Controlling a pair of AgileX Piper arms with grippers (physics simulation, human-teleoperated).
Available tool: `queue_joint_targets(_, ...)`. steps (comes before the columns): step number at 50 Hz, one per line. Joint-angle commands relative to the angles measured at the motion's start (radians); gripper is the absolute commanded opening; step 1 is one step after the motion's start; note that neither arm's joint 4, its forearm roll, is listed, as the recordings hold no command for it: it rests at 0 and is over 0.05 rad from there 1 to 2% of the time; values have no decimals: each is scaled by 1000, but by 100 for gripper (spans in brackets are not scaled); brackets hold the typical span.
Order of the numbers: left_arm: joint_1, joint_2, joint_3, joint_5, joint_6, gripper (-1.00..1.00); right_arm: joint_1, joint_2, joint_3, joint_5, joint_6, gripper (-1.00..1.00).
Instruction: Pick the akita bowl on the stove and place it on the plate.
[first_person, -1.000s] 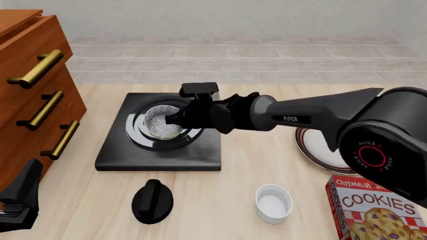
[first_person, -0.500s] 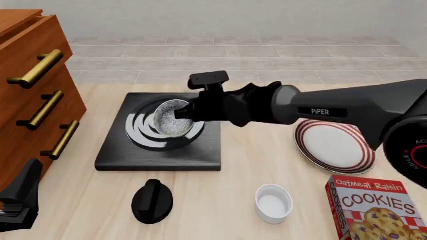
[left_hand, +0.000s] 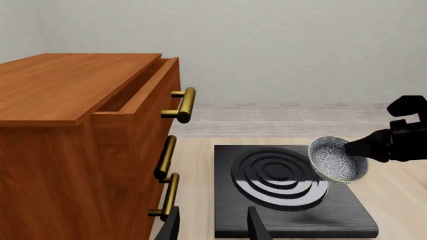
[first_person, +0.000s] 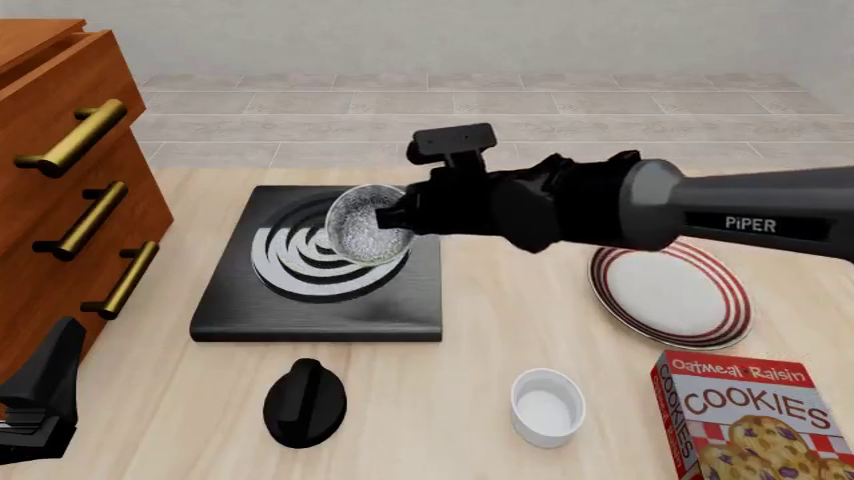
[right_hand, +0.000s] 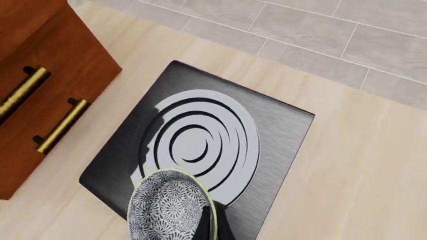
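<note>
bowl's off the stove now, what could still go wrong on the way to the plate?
1. The akita bowl hangs tilted, pinched at its rim by the right pincer; it could slip or swing loose.
2. Kept tilted, it may land on edge on the plate and roll off.
3. Carried low, it might clip the stove.
</note>
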Motion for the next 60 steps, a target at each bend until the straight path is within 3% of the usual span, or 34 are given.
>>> queue_joint_targets(1,0,0,0,0,0,100,-11,-77,76,-18,-5,-100)
queue_joint_targets(26,0,0,0,0,0,100,-109,-185,217,-77,0,-100)
queue_joint_targets(60,0,0,0,0,0,100,-290,-220,265,-91,-42,-100)
